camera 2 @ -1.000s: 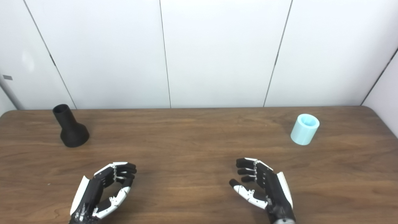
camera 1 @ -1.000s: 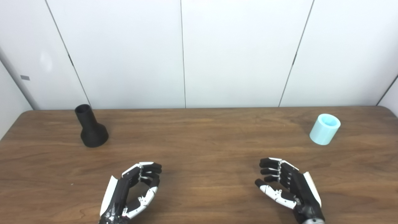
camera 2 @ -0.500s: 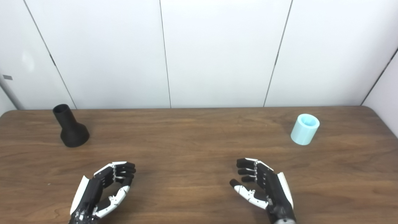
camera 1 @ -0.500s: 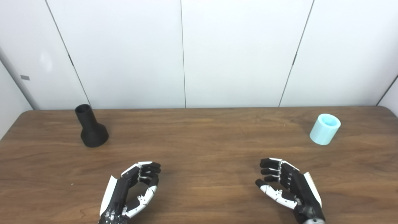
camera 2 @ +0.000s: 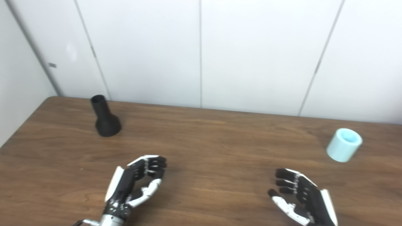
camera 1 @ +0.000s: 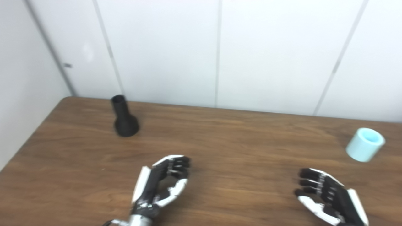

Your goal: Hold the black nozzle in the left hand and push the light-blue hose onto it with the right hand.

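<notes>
The black nozzle point(camera 1: 124, 118) stands upright on its wide base at the back left of the wooden table point(camera 1: 220, 141), narrow mouth up. A short light-blue hose piece point(camera 1: 365, 144) stands far right, open end up and tilted slightly. My left hand point(camera 1: 163, 182) hovers low over the near table, well in front and right of the nozzle, fingers curled but apart, holding nothing. Near the bottom right corner my right hand point(camera 1: 326, 196) is likewise open and empty, in front and left of the hose.
White wall panels point(camera 1: 216, 50) rise right behind the table's far edge. A side wall point(camera 1: 22, 78) runs along the table's left edge. Bare wood lies between the two hands and between the nozzle and the hose.
The whole picture has shifted and tilted, so the camera has turned left. Nozzle and hose stand where they were. Both hands stay open and empty, with no clear move of their own.
</notes>
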